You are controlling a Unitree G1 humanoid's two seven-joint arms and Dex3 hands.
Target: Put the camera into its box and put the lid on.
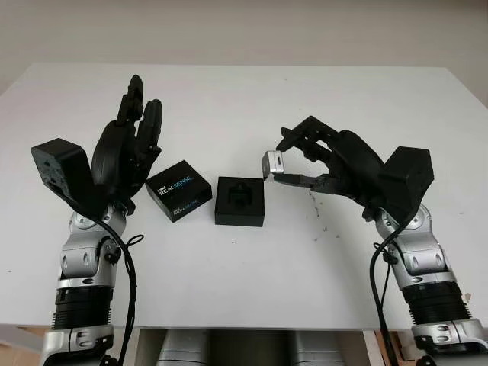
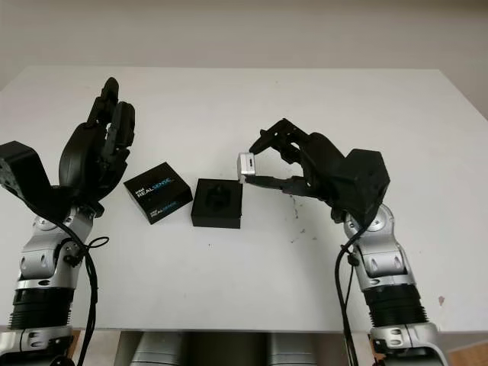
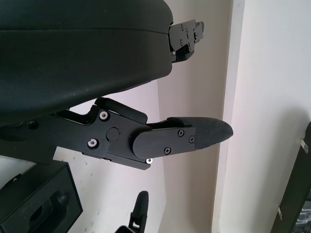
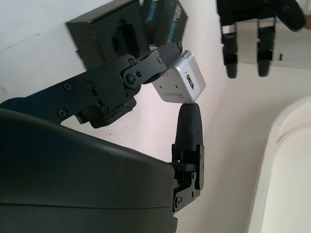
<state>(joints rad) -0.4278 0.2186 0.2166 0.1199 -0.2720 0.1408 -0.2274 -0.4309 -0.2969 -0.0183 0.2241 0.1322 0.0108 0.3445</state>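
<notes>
Holding the camera (image 1: 273, 162) pinched between fingertips of the right hand (image 1: 328, 160), in the air just beside the right edge of the open black box (image 1: 240, 200) and a little above it. Gripping across the short silver body, one fingertip (image 4: 187, 121) pressing one face, another finger bearing on the opposite face. Judging the camera as small, light, rigid, smooth-sided metal: likely slippery under a fingertip pinch, with a lens face worth keeping off the pads. Best taking hold across the flat long faces, near the middle, as now.

Pointing the long axis roughly level, running from the right hand toward the box; one end face with a small slot showing in the right wrist view. Probably needing to line that axis up with the shaped recess in the box's foam before lowering; exact fit hard to tell from here.

Lying on the white table (image 1: 244, 99), the printed lid (image 1: 178, 190) sitting just left of the box, apart from it. Hovering raised near the lid, the left hand (image 1: 126, 149), open, holding nothing.
</notes>
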